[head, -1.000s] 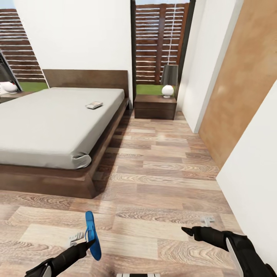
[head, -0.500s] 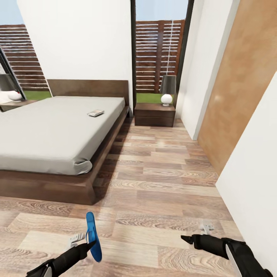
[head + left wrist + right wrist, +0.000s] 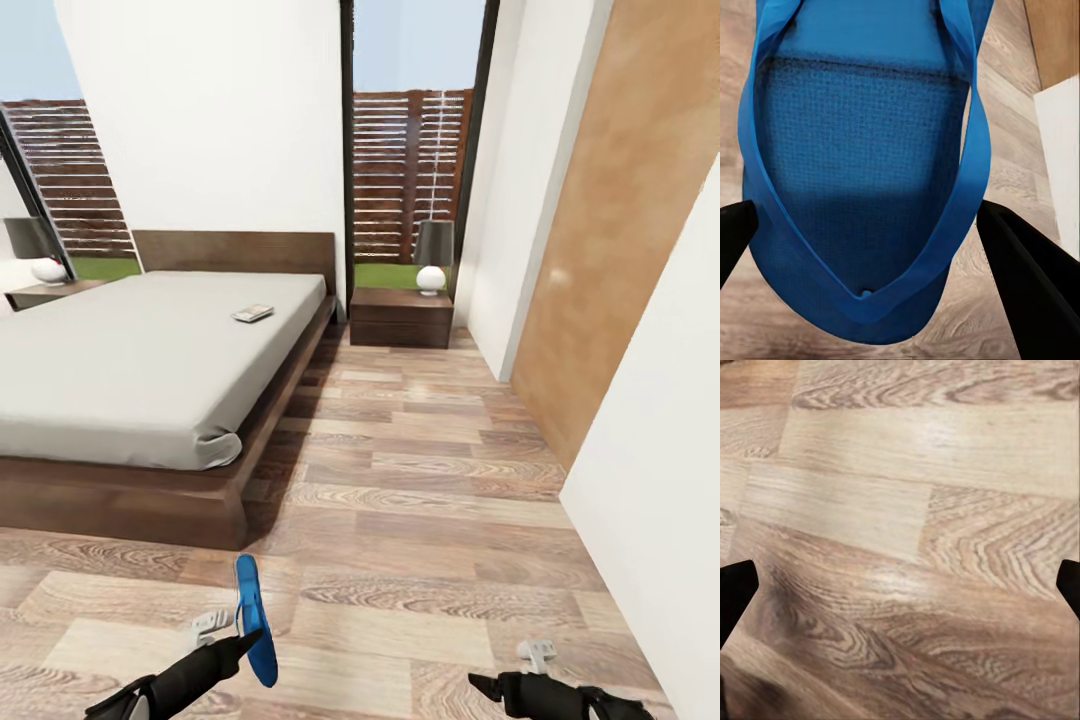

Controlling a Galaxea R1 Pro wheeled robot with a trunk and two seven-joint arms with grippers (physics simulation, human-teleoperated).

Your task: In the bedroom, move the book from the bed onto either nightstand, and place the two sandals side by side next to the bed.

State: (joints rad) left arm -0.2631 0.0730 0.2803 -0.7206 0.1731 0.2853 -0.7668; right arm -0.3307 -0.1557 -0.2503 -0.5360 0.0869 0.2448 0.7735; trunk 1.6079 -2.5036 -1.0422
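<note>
From where I stood, the left gripper [image 3: 240, 637] was clamped on one blue sandal [image 3: 256, 620], carried edge-up over the floor just off the foot corner of the bed [image 3: 120, 370]. The book [image 3: 253, 313] lay on the mattress near the headboard; the nightstand [image 3: 401, 317] stood beside the bed's head. The right gripper [image 3: 480, 686] hung apart, empty. I judged it should lower the sandal flat alongside the bed frame, leaving room for its mate.

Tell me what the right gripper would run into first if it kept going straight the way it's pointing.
Most likely the wood floor. The right gripper is empty, its fingers apart, and its wrist view looks along them onto bare planks with nothing in between. How far off the floor lies is unclear.
</note>
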